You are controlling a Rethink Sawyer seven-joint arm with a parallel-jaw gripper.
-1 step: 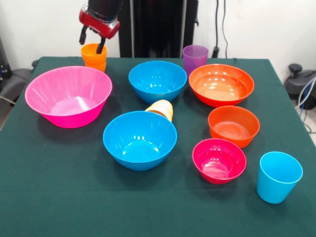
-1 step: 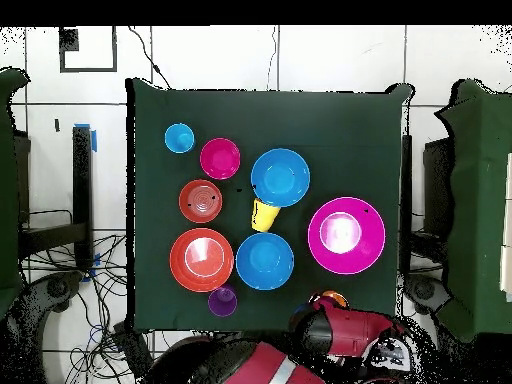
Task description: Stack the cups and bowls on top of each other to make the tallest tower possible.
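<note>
Front view: glossy round bowls (image 1: pixel 140 139) (tapered cups (image 1: pixel 278 177)).

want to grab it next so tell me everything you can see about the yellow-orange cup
The yellow-orange cup is a small tapered tumbler of glossy plastic, tipped on its side, not upright. It lies on the green cloth between the two blue bowls, partly hidden behind the nearer one in the front view. Whether it touches either bowl is unclear. Nothing grips it.
</note>
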